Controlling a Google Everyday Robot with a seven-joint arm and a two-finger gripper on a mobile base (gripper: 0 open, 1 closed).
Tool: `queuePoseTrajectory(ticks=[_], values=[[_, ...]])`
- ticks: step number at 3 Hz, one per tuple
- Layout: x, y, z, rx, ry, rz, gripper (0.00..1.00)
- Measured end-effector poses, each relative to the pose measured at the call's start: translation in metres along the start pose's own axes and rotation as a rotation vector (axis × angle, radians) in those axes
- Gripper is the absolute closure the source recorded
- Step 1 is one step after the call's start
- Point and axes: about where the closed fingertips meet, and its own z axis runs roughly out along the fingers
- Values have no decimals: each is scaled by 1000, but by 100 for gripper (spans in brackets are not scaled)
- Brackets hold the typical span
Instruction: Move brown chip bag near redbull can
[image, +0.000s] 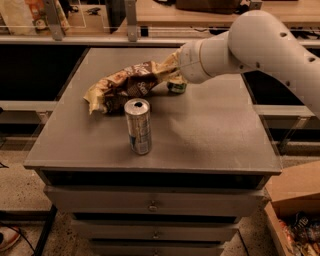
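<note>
While the white arm (250, 42) reaches in from the right edge of the tabletop (215, 130), its wrist ends over the far middle of the surface. The gripper (178, 65) sits at that wrist end, right against the raised tan end of the brown chip bag (131, 85). It is mostly hidden by the wrist and the bag, but it is clamped on the bag's raised end.

The chip bag stretches leftward and slightly toward the near edge from the gripper. Its right end is lifted off the surface, and its crumpled left end lies low, toward the left edge of the tabletop. The redbull can (138, 126) stands upright a little left of centre, closer to the near edge than the far one. It is just in front of the middle of the bag, close to it, with its pull-tab top showing.

A green can (177, 87) stands just under the wrist, beside the lifted end of the bag, and only its lower part shows. Below the tabletop are drawers (152, 205) with small knobs. A cardboard box (295, 187) sits on the floor off the near right corner.
</note>
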Motion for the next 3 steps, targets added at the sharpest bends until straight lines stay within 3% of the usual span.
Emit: queuePoseTrajectory(ticks=[3], values=[[-8, 35, -50, 14, -38, -70, 100]])
